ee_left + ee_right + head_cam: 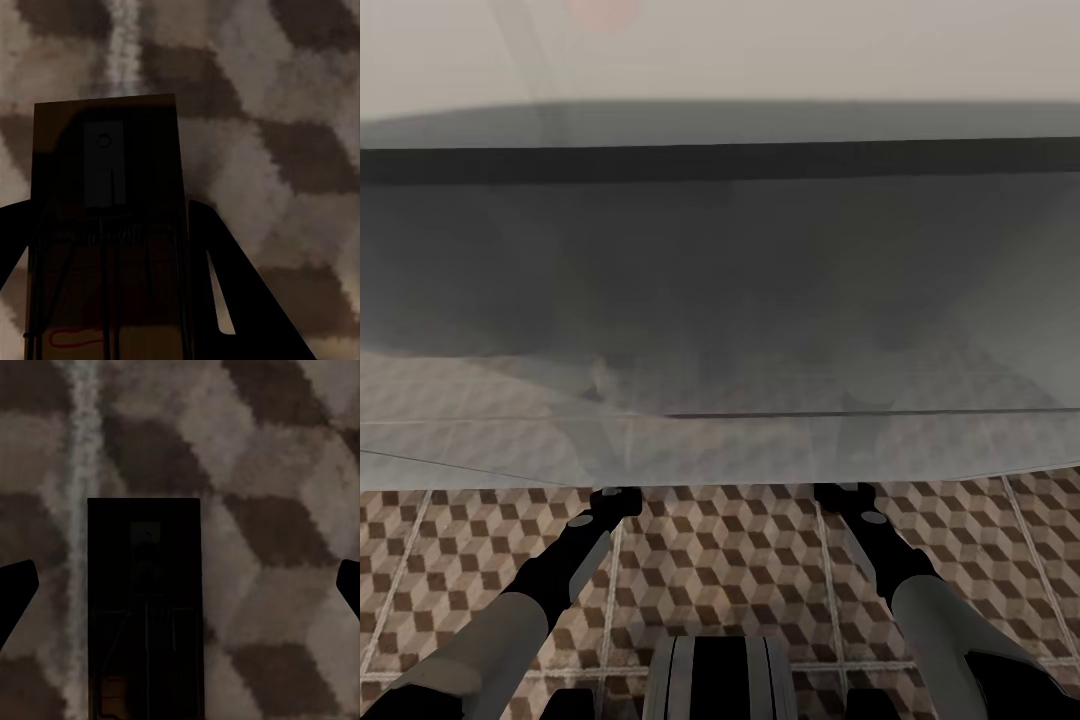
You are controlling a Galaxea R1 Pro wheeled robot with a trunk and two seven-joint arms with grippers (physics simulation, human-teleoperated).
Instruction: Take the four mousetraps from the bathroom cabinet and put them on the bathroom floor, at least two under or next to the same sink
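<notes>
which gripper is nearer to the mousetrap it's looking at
left: its fingers hug the sides of the mousetrap; the right fingers stand wide open, clear of the other mousetrap lying between them.

A floor [740, 560] of large square tiles printed with brown, beige and white cubes runs across the lower part of the head view, crossed by pale grout lines [830, 590]. Above it a broad grey, hazy, glossy surface [720, 300] spans the frame — the same cube pattern shows faintly reflected in its lower part — with a dark horizontal band [720, 162] near its top. Higher still lies a pale, plain wall [780, 50]; the light is dim and even.
</notes>
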